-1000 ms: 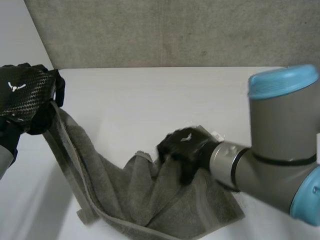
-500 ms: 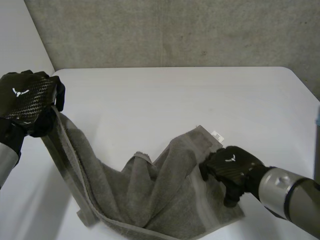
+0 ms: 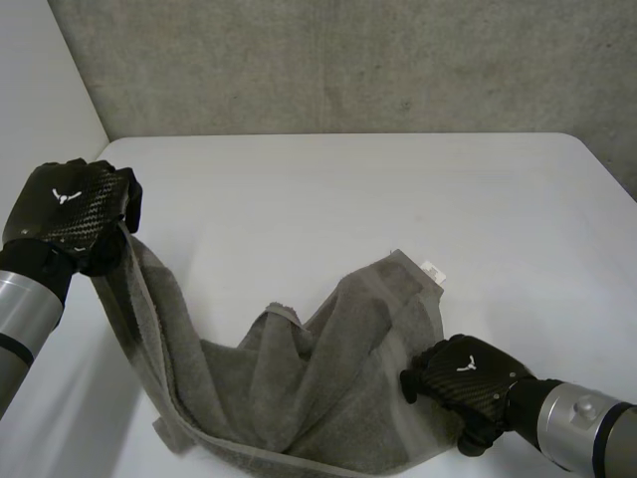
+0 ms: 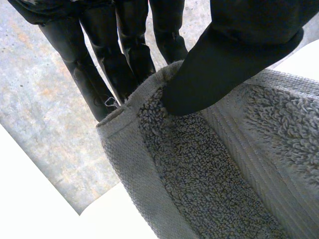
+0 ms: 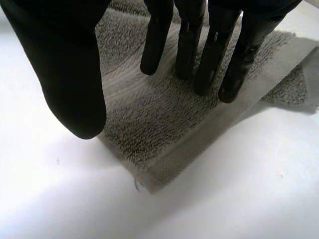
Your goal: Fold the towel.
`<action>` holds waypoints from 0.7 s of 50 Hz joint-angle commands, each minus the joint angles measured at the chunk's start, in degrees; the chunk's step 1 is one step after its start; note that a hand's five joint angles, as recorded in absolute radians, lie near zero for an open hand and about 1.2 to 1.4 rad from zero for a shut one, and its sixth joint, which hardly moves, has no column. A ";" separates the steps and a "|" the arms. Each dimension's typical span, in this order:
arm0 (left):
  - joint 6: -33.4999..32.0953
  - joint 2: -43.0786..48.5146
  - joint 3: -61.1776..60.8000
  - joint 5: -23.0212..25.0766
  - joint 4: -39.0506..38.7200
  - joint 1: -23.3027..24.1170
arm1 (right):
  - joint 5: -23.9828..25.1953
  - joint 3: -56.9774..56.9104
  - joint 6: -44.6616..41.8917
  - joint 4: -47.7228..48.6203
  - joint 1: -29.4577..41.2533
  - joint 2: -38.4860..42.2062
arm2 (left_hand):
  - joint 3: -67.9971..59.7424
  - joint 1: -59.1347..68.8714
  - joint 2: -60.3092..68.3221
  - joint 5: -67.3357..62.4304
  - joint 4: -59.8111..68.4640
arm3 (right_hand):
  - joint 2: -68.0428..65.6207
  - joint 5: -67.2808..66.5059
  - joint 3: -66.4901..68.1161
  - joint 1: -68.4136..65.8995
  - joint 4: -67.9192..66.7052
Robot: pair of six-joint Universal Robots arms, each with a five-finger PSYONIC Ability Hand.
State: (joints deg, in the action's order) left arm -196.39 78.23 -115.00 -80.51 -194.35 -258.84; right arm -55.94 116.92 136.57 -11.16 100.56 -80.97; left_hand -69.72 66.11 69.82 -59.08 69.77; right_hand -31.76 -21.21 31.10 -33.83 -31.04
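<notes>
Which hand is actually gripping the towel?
The left hand: it pinches a raised towel corner between thumb and fingers. The right hand has straight fingers over another corner.

In the head view the right robot hand (image 3: 463, 383), at five o'clock, covers the near corner of the towel (image 3: 299, 378). The left robot hand (image 3: 70, 214), at nine o'clock, hides the end it pinches. The left arm (image 3: 22, 304) is cut off at eight o'clock and the right arm (image 3: 587, 433) at four. The white tag (image 3: 433, 270) is too small to read.

A bare test lab (plain white table (image 3: 348, 189), rough grey wall (image 3: 348, 60)).
</notes>
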 commanded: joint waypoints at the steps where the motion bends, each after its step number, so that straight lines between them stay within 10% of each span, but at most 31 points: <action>1: 0.04 -0.09 -0.05 0.01 0.02 0.00 | 0.48 2.17 -0.51 5.53 0.34 2.65 | -10.28 13.89 10.18 -10.92 10.23 | -1.04 -1.58 1.69 1.04 -1.75; 35: 0.13 0.44 -0.23 0.18 0.02 0.09 | 1.54 1.91 -1.57 16.00 0.52 7.76 | -10.28 13.89 10.18 -10.92 10.23 | -23.41 -23.96 24.06 -21.33 -24.12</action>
State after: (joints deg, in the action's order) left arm -196.26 78.73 -115.23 -80.41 -194.34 -258.75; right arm -54.40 119.57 134.95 4.16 100.81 -73.60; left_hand -69.72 66.11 69.82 -59.08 69.77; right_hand -45.13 -28.86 46.36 -53.06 -46.40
